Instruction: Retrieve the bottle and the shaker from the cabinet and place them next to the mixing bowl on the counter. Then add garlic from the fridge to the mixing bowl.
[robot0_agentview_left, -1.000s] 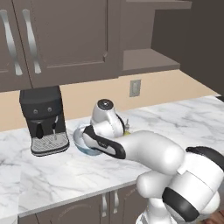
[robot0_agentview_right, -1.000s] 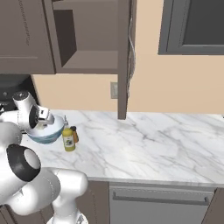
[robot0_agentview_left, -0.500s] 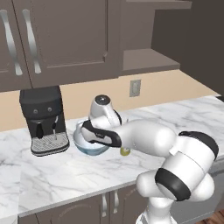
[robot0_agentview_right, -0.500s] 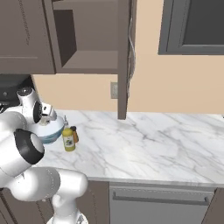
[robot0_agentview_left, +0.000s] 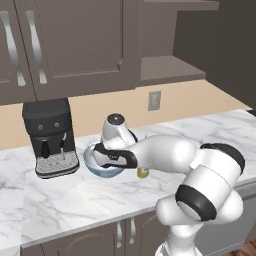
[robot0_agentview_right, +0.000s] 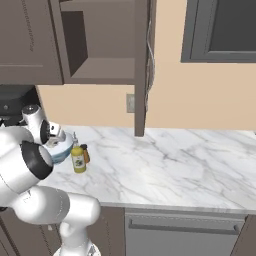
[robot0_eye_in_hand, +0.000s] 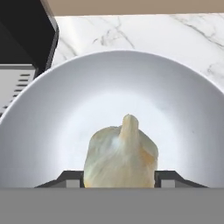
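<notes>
A pale garlic bulb (robot0_eye_in_hand: 120, 155) sits between my fingertips (robot0_eye_in_hand: 72, 177), with the gripper (robot0_eye_in_hand: 118, 177) shut on it just above the whitish inside of the mixing bowl (robot0_eye_in_hand: 109, 83). From the left base view the hand (robot0_agentview_left: 102, 154) reaches down into the blue-grey bowl (robot0_agentview_left: 95, 169) beside the coffee machine. The yellow bottle (robot0_agentview_right: 78, 158) and the small orange-brown shaker (robot0_agentview_right: 86, 153) stand on the marble counter (robot0_agentview_right: 175, 160) just right of the bowl (robot0_agentview_right: 62, 150). The arm hides most of the bottle (robot0_agentview_left: 143, 173) in the left base view.
A black coffee machine (robot0_agentview_left: 50, 137) stands close to the bowl's left side. The doorless cabinet (robot0_agentview_right: 100, 55) hangs above the counter, next to door-fronted cupboards (robot0_agentview_left: 75, 45). A wall socket (robot0_agentview_left: 154, 100) is behind the arm. Bare marble stretches to the right (robot0_agentview_right: 200, 165).
The arm has raised its elbow, drawn it in slightly and kept the hand at about the same height over the bowl. Bottle, shaker and bowl have stayed where they were.
</notes>
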